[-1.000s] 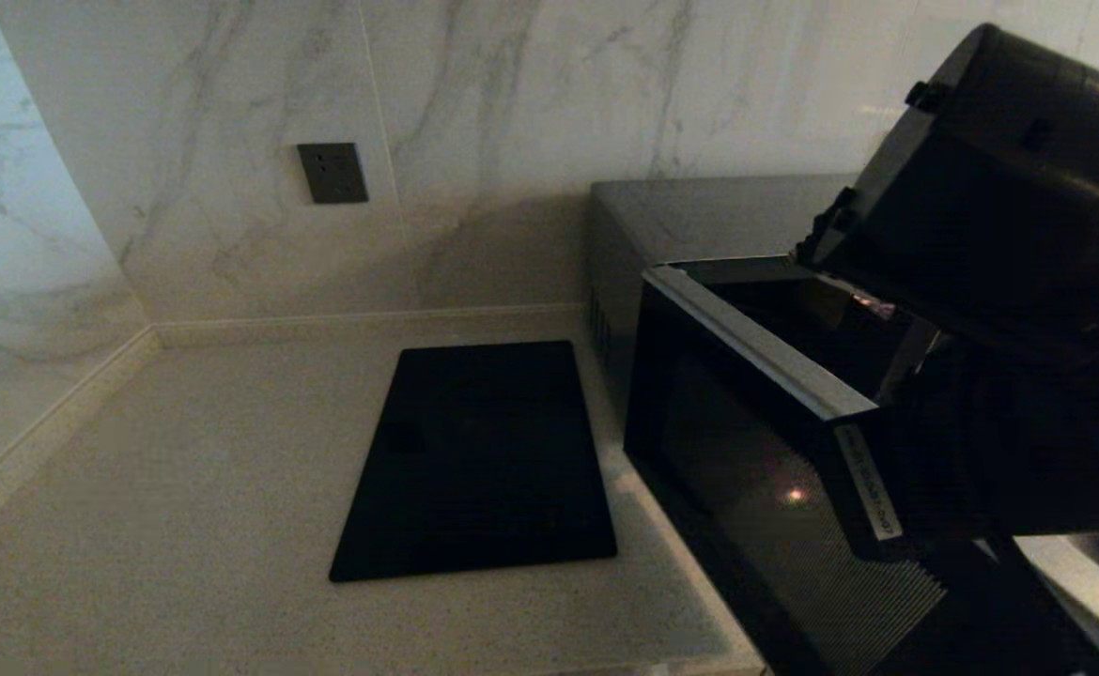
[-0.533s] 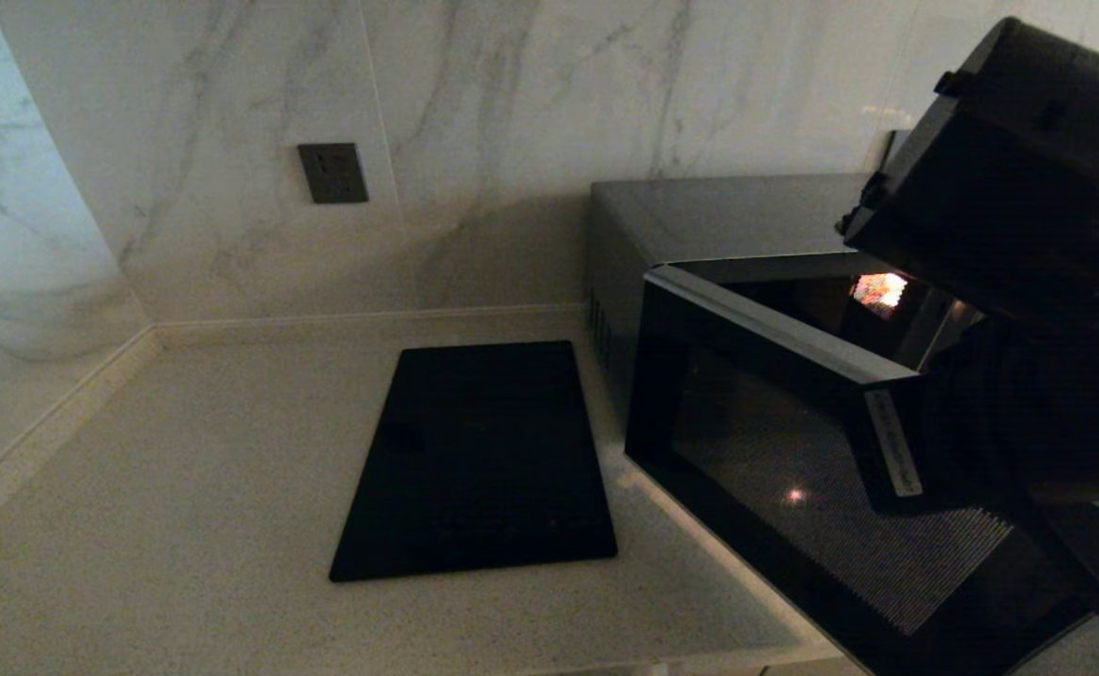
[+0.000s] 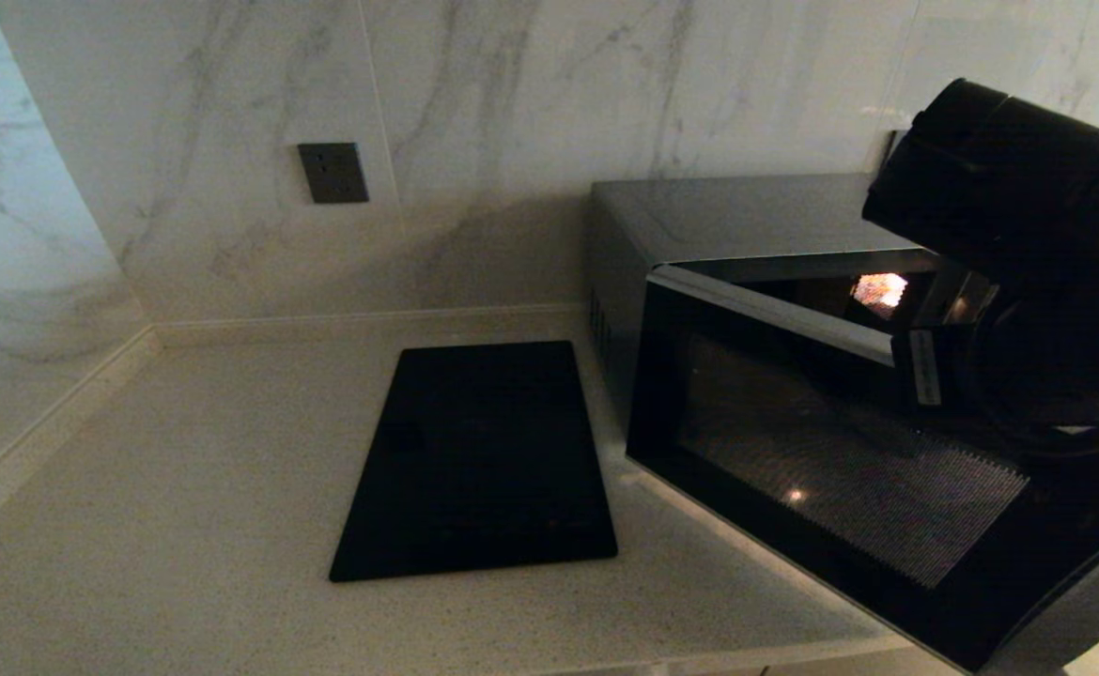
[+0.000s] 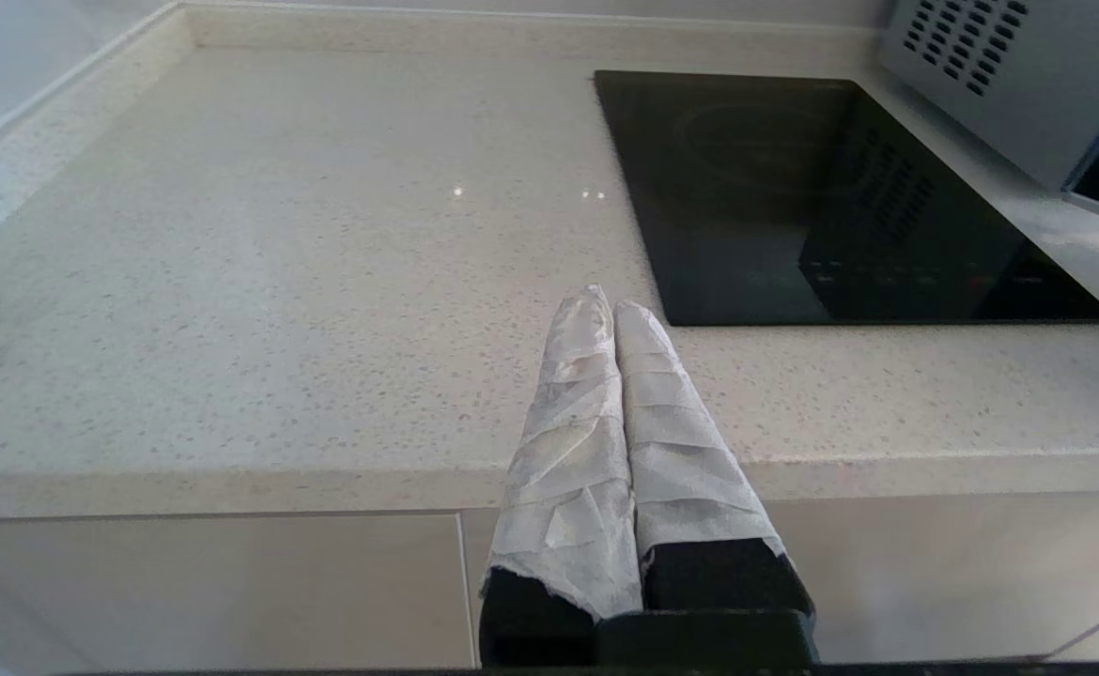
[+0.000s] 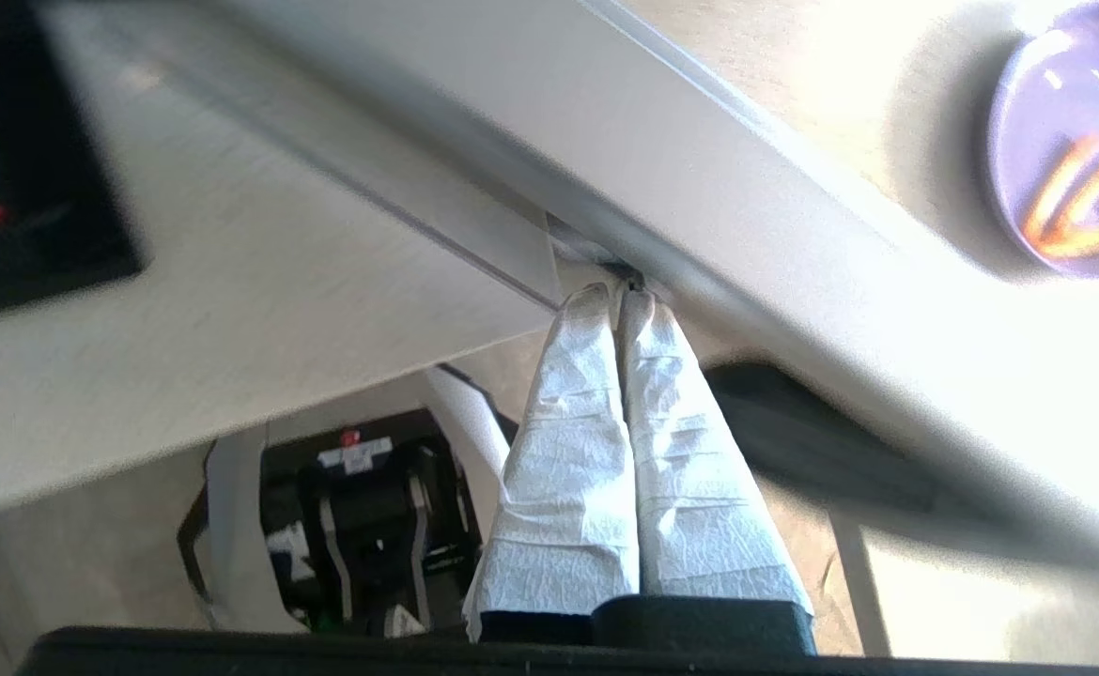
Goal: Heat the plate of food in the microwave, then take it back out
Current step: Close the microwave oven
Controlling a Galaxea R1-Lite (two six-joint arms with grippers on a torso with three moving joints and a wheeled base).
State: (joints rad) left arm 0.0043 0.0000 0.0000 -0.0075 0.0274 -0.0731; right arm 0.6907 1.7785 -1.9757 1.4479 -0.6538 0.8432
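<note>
The black and silver microwave stands at the right of the counter, its dark glass door partly open and a light glowing inside. My right arm hangs over the door's free edge and hides its gripper in the head view. In the right wrist view my right gripper is shut and empty, its wrapped tips touching a pale blurred edge of the door. The lilac plate of food with golden fries lies beyond that edge on a pale surface, apart from the gripper. My left gripper is shut and empty over the counter's front edge.
A flat black glass cooktop lies on the speckled beige counter left of the microwave. A dark wall socket sits on the marble back wall. The marble walls meet in a corner at the far left.
The microwave door has swung from pointing towards me to lying more across the front, narrowing the opening. My right arm has moved right and back with the door's free edge.
</note>
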